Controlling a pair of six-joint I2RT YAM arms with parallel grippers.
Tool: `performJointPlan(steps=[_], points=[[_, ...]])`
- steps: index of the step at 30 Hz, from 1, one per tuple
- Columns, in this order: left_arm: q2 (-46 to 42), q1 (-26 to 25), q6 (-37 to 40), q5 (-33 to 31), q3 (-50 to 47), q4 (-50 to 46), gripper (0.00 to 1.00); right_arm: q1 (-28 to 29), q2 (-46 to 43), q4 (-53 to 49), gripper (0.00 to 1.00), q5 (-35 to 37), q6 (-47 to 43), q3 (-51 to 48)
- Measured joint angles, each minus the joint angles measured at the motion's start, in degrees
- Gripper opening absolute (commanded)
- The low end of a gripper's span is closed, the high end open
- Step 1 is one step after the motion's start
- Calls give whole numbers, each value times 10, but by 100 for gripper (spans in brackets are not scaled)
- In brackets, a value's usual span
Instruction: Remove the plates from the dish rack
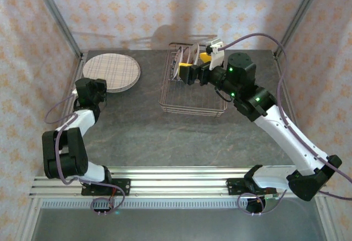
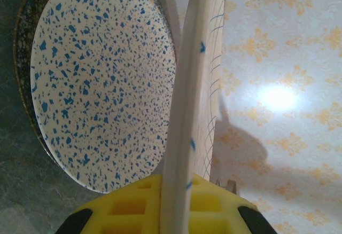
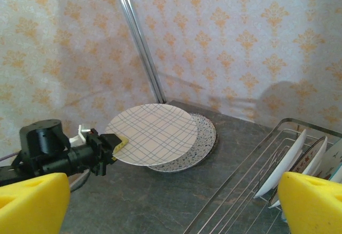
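A dark grey table [image 1: 165, 131] is seen from above, with flowery walls [image 1: 137, 4] around it. The right arm [image 1: 286, 136] is stretched up and to the left from its base, and its end is held over the rack [image 1: 192, 100] at the back of the table. The left arm [image 1: 71, 142] is folded at the elbow and pointed up to the back left corner.

The rack is made of thin silver wire. Its far side is partly hidden by the right arm in the top view, and it is cut off at the edge in the right wrist view. Some plates [image 3: 288, 162] are stood on their edges in it, leaning. How many there are cannot be told, because they are partly covered by a yellow finger [image 3: 310, 202] and cut off.

Well apart from the rack, at the back left, a checked plate [image 1: 113, 70] is held up over a dotted plate [image 3: 206, 138]. Much of the dotted plate is hidden under it.

The right gripper [image 1: 195, 65] is held high above the plates in the rack. Its jaws are spread wide apart, and nothing is held between them.

The left gripper [image 3: 120, 143] is set at the near edge of the checked plate. Its jaws are clamped on the rim of that plate, which is seen edge-on between the yellow pads [image 2: 128, 207] in the left wrist view.
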Motion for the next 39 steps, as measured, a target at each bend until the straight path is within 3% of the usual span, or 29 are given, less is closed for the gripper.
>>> performJointPlan(steps=[16, 39], points=[[143, 20, 0, 7, 28, 98, 0, 1, 4, 0, 99, -12, 2, 0], [246, 21, -11, 43, 111, 123, 0, 1, 24, -17, 99, -13, 7, 21]])
